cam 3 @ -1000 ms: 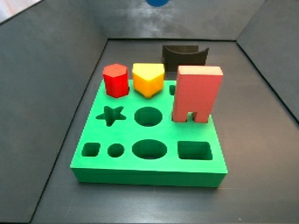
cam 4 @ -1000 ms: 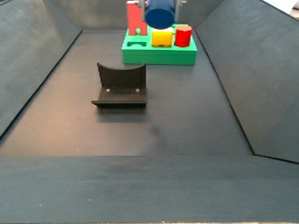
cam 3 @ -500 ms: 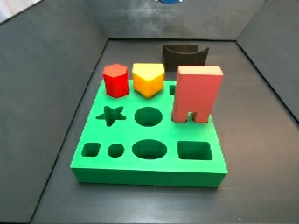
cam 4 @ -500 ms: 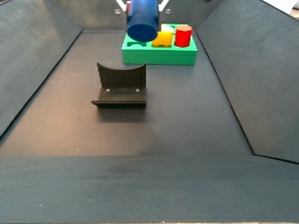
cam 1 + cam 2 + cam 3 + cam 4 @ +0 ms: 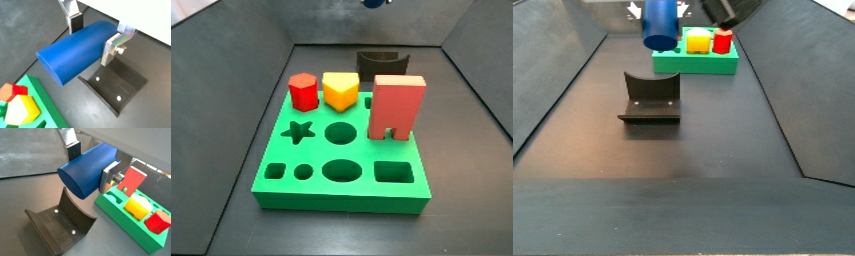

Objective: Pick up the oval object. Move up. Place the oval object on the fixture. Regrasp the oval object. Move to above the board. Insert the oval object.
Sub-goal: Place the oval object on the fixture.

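Up above the dark floor [image 5: 687, 150], the gripper [image 5: 97, 35] is clenched on the oval object [image 5: 77, 52], which lies sideways between the silver fingers [image 5: 113, 47] with its flat end poking out past them. That sideways hold looks deliberate: judging by the task, the peg gets parked on the fixture [image 5: 651, 98] so it can be regrasped at a better angle for insertion. In both wrist views the fixture sits right under the peg, clearly apart from it, so the drop-off hasn't happened yet.

Going left to right in a side view: the fixture sits mid-floor, the blue peg hangs above and behind it, then comes the board [image 5: 700, 63] further back with a yellow peg [image 5: 699, 42] and a red peg [image 5: 723, 42] on it. The pink block [image 5: 397, 108] stands on the board too. Everything sits in a dark grey bin with sloped walls [image 5: 780, 70], with plenty of bare room around the fixture.
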### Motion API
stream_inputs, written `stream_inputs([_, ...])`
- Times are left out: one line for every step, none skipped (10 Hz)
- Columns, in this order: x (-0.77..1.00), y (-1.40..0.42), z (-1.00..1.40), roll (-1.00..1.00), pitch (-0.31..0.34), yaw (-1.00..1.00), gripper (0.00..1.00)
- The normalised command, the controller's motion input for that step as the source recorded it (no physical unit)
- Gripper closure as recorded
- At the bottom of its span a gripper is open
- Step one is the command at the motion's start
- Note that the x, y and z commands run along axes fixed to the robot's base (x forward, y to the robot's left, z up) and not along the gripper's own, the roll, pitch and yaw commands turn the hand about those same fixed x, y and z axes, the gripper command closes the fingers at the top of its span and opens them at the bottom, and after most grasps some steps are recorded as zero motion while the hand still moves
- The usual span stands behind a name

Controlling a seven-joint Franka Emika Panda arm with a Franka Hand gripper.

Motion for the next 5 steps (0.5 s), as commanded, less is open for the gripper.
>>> stream_inputs([0.34,0.03,0.00,-0.23,0.113,-0.09,1.00])
stream_inputs([0.25,0.04,0.00,-0.19,0.096,-0.08,1.00])
stream_inputs([0.13,0.06,-1.00,-1.00,0.004,-0.12,1.00])
stream_inputs([0.11,0.07,-1.00,-1.00,-0.002,-0.13,1.00])
stream_inputs([0.12,0.07,-1.00,-1.00,0.002,-0.13,1.00])
